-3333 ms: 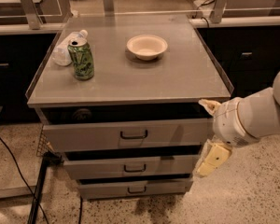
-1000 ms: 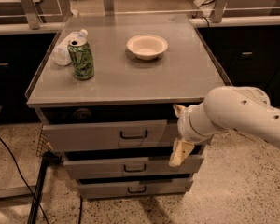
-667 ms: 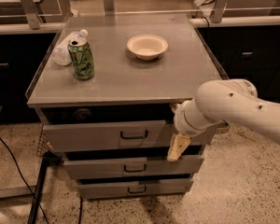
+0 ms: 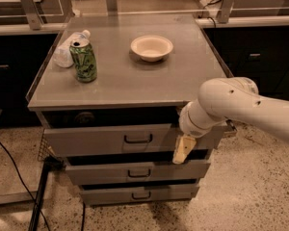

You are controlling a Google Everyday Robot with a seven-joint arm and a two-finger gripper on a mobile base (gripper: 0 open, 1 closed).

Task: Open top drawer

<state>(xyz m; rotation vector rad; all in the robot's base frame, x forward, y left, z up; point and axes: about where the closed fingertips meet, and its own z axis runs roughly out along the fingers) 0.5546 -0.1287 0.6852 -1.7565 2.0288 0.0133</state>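
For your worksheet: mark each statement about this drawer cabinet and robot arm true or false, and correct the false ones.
1. The green can stands upright on the cabinet top. True.
2. The white bowl lies inside the top drawer. False: it sits on the cabinet top, to the right of the can.
3. The gripper is at the top drawer's front, to the right of its handle. True.
4. The gripper is lifting the can. False: it is down by the drawer front, well apart from the can.
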